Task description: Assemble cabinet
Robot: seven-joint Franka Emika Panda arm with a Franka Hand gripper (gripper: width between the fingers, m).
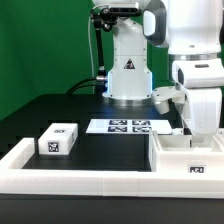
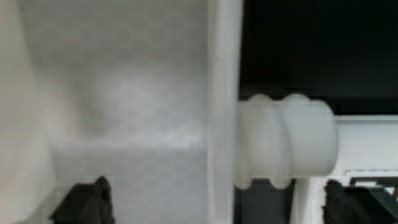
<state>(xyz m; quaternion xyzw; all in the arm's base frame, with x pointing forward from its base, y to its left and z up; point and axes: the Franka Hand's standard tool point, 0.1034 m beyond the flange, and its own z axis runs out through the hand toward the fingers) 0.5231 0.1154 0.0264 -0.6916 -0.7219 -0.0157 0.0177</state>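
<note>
The large white cabinet body (image 1: pixel 187 152) stands at the exterior view's right, an open box with a tag on its front. My gripper (image 1: pixel 186 122) hangs straight down over its far wall. In the wrist view a white cabinet wall (image 2: pixel 125 110) fills most of the picture, with a ribbed white peg (image 2: pixel 285 140) sticking out beside it. The gripper (image 2: pixel 217 205) has its two black fingertips (image 2: pixel 80 202) far apart, with the wall's edge between them; I see no grip on it. A small white cabinet block (image 1: pixel 58 140) with a tag lies at the exterior view's left.
The marker board (image 1: pixel 128 126) lies flat in the middle in front of the robot's base (image 1: pixel 128 75). A long low white border rail (image 1: pixel 90 182) runs along the near edge and up the left side. A green wall stands behind.
</note>
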